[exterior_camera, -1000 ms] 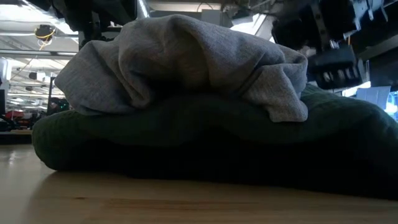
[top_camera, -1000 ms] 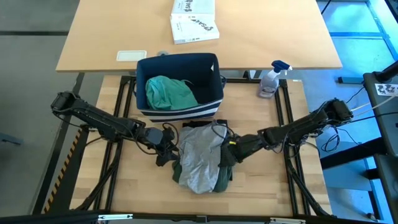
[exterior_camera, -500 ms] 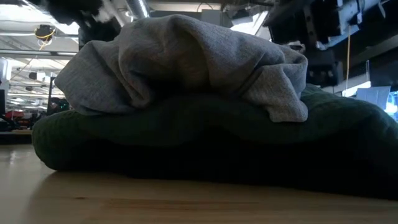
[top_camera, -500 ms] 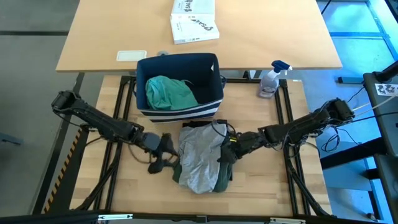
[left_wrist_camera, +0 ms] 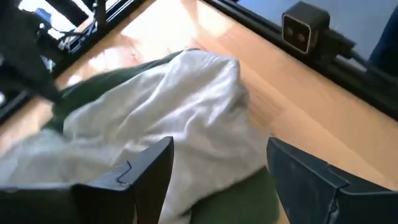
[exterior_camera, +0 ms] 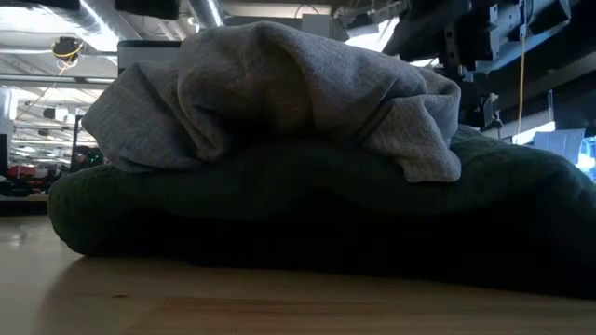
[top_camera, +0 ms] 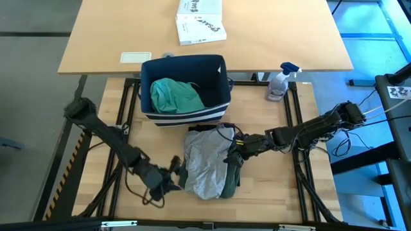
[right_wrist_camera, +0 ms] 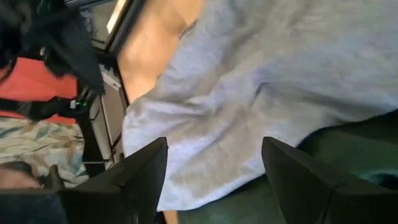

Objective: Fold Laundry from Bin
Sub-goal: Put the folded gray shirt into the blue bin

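One teal-green garment [top_camera: 176, 95] inside bin [top_camera: 186, 116]

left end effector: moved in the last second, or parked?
Yes. In the high view the left end effector has dropped away from the bin toward the table's near edge, now beside the lower left corner of the light grey garment.

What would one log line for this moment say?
left gripper: open, by pile's near-left corner | right gripper: open, over grey garment | teal garment: in bin
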Tool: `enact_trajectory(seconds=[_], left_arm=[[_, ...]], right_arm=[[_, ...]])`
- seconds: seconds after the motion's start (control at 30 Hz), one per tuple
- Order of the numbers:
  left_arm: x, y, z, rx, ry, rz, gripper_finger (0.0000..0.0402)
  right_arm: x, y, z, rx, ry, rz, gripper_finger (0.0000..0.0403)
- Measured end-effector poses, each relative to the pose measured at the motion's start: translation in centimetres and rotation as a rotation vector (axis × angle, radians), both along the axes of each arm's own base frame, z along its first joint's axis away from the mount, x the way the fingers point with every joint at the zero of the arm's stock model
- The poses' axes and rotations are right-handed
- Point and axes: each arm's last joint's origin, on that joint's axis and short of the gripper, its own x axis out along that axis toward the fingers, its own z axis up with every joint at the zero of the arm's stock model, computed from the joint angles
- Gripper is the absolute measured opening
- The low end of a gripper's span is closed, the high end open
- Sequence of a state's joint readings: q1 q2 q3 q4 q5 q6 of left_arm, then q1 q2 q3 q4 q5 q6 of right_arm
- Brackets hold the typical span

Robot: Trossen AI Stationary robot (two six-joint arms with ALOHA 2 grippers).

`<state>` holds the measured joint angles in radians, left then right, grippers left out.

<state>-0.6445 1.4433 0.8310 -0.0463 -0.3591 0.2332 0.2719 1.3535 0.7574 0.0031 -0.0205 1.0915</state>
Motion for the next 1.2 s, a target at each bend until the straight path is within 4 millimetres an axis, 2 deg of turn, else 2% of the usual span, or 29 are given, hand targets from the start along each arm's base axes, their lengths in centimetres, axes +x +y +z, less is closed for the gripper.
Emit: enact_trajectory(seconds=[0.1, 0.27, 0.4, 0.57, 0.73, 0.83, 1.0, 1.2], left_arm=[[1.4, -1.4, -0.7, 0.028, 0.013, 0.008, 0.0252], [3.2, -3.5, -2.0, -0.038, 0.06, 0.065, 0.0252], [4.6, -4.4, -2.6, -0.041, 0.059, 0.172, 0.0252], [5.9, -4.5, -3.3, -0.001, 0.094, 0.316, 0.0252], [5.8, -5.2, -4.7, -0.015, 0.185, 0.246, 0.0252], [5.3, -5.5, -4.9, 0.004, 0.201, 0.24, 0.0252], [5.7, -4.7, -4.9, -0.004, 0.19, 0.311, 0.0252], [6.9, -3.5, -6.1, -0.026, 0.223, 0.37, 0.0243]], right_arm=[[-0.1, 0.0, -0.1, -0.007, 0.015, -0.005, 0.0262], [-0.2, -0.1, -0.3, -0.011, 0.035, -0.002, 0.0262], [-0.3, 0.0, -0.4, -0.009, 0.042, 0.033, 0.0262], [-0.4, 0.2, -0.5, -0.012, 0.057, 0.089, 0.0262], [-0.5, 0.3, -0.5, -0.01, 0.054, 0.14, 0.0262], [-0.5, 0.3, -0.5, -0.023, 0.048, 0.159, 0.0262], [-0.4, 0.3, -0.5, -0.064, 0.033, 0.169, 0.0262], [-0.4, 0.3, -0.4, -0.103, 0.01, 0.197, 0.0262]])
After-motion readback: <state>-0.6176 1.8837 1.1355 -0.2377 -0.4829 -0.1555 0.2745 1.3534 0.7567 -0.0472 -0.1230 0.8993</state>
